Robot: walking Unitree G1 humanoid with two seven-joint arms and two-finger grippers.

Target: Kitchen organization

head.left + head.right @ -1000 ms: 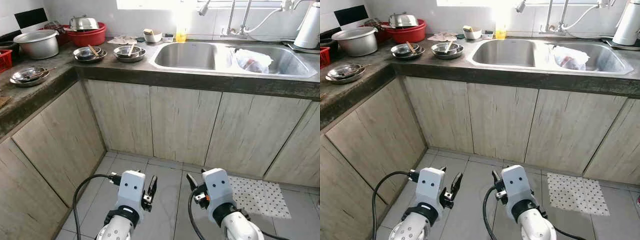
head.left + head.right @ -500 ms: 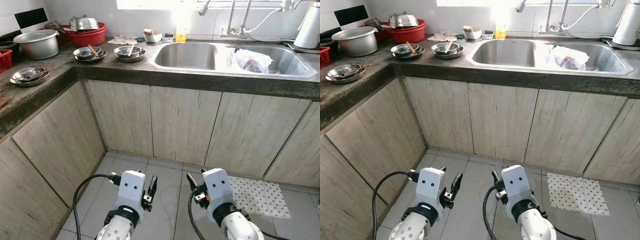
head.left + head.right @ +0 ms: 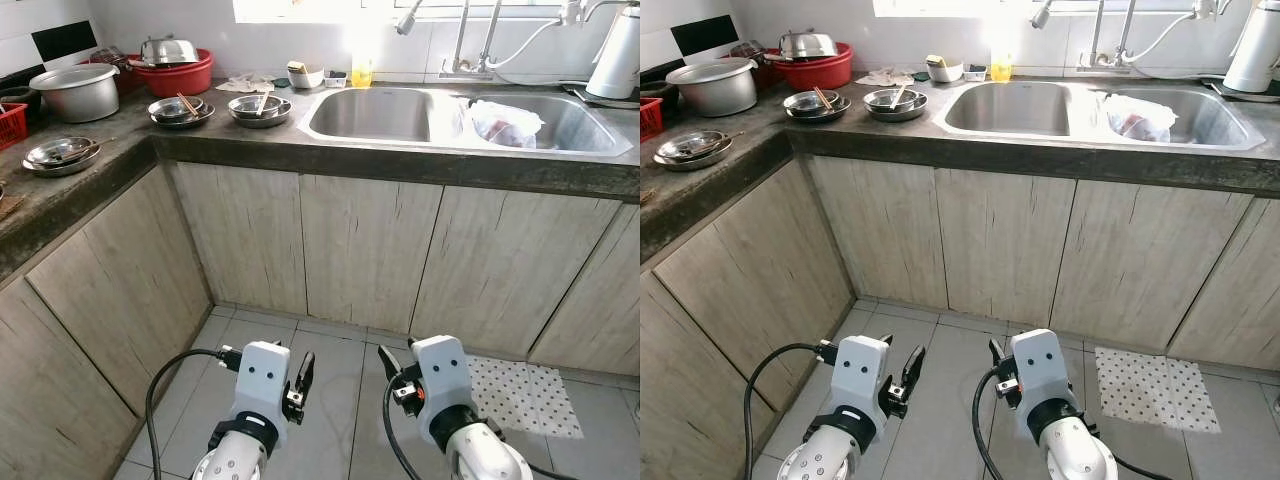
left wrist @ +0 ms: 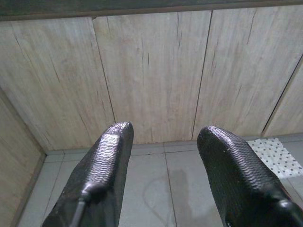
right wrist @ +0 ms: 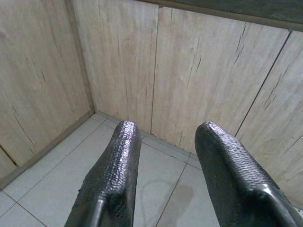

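while both arms hang low before the cupboard doors, the left end effector and right end effector each hold their fingers apart and empty above the floor tiles. up on the bench, steel bowls with utensils sit beside the sink; a bag lies in the far basin. reaching from this low could likely clip the bench edge or tip a stacked bowl.
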